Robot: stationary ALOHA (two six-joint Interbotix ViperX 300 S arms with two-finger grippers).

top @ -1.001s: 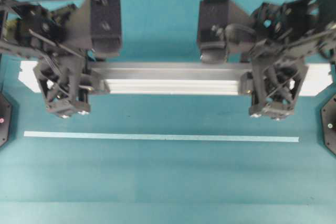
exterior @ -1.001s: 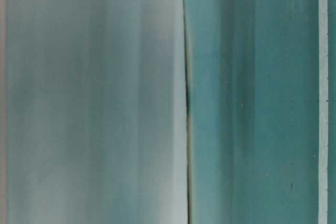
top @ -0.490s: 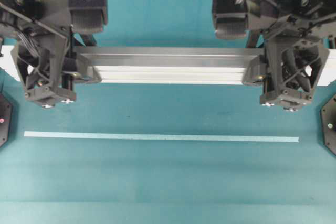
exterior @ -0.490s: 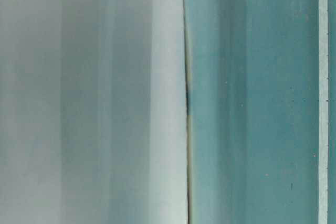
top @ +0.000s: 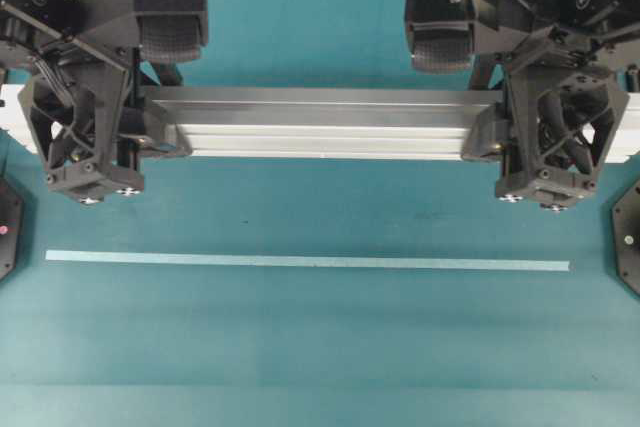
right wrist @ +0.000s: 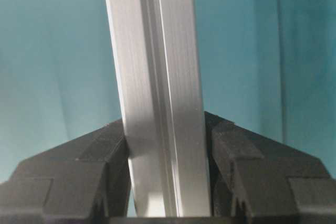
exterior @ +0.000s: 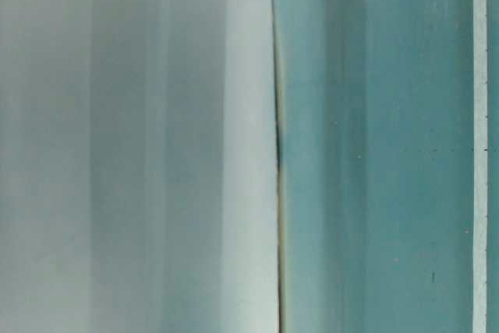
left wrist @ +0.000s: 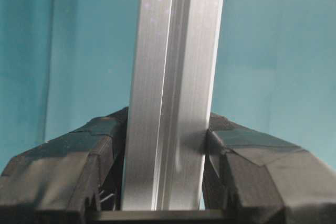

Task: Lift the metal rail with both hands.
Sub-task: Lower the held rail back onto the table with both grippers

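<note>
The metal rail is a long grooved silver bar held level above the teal table, running nearly the whole width of the overhead view. My left gripper is shut on the rail near its left end, my right gripper near its right end. In the left wrist view the rail runs up between the black taped fingers, which press both its sides; the left gripper is clamped. In the right wrist view the rail sits likewise squeezed in my right gripper. Both rail ends stick out beyond the grippers.
A thin pale tape strip lies on the table nearer the front, also visible as the tape strip at table level. Black round mounts sit at both side edges. A blurred pale grey surface fills the left half of the table-level view.
Both grippers and the rail have risen towards the overhead camera and look larger. Over the last half second they have barely moved.
</note>
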